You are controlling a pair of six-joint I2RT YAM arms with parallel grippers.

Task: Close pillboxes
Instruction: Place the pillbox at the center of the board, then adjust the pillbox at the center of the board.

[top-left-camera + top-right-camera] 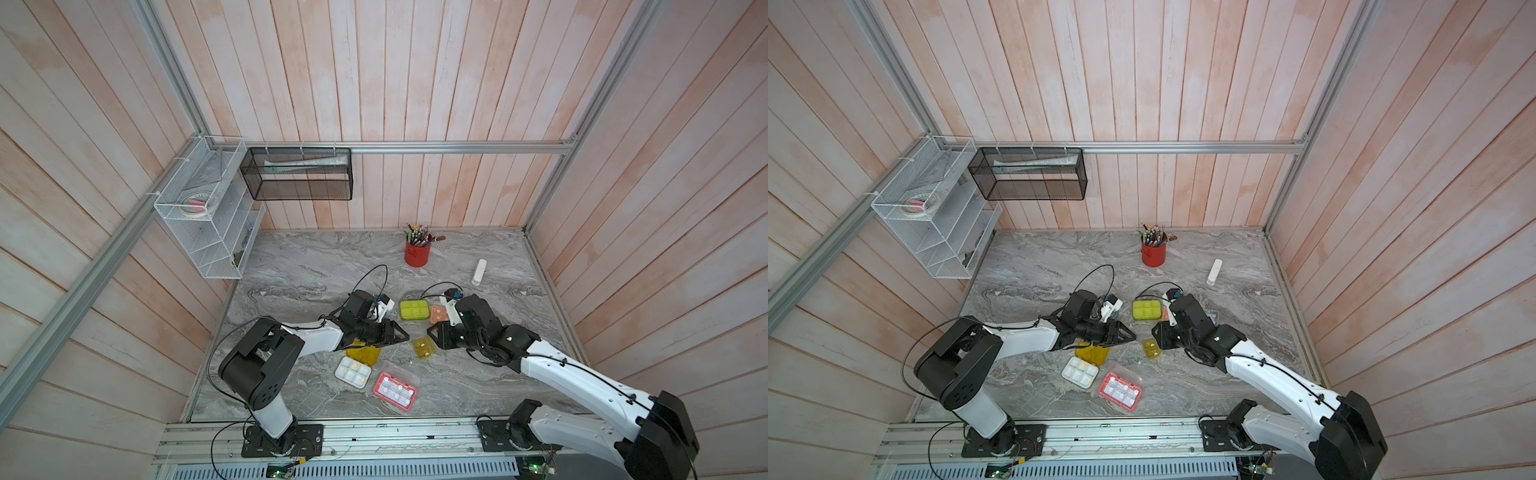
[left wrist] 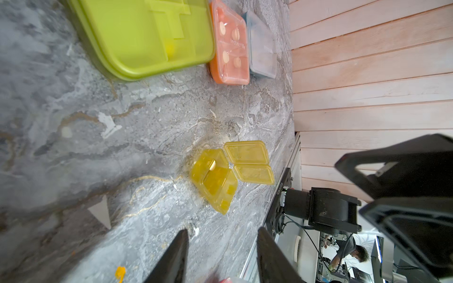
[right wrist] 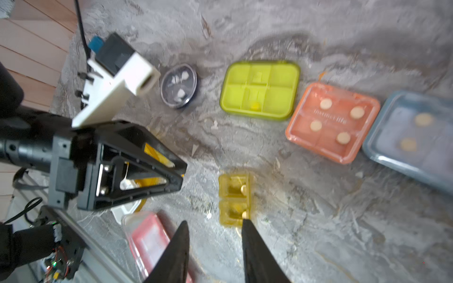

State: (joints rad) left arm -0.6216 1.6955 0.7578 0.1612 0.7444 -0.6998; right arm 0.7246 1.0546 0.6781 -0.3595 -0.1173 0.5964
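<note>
Both pincers stand released, gripping nothing. The small olive pillbox [image 1: 424, 347], lids flung open, lies on the counter [image 1: 291, 270] in the lower middle of both top views, between the left pincer [image 2: 223, 230] and the right pincer [image 3: 214, 221], one fingertip at its edge.

pale pinkish plank walls [image 1: 415, 83] close in three sides, edged with aluminium rails [image 1: 457, 146]. the worktop [image 1: 316, 266] is grey, veined like marble, under soft even light. a white wire rack [image 1: 199, 245] hangs on the side wall with a roll of tape [image 1: 195, 205] in its top tier. a black mesh basket [image 1: 299, 174] hangs from the back rail just beside it. beyond the enclosure, in the left wrist view, a dark-haired person [image 2: 348, 252] leans over equipment.
</note>
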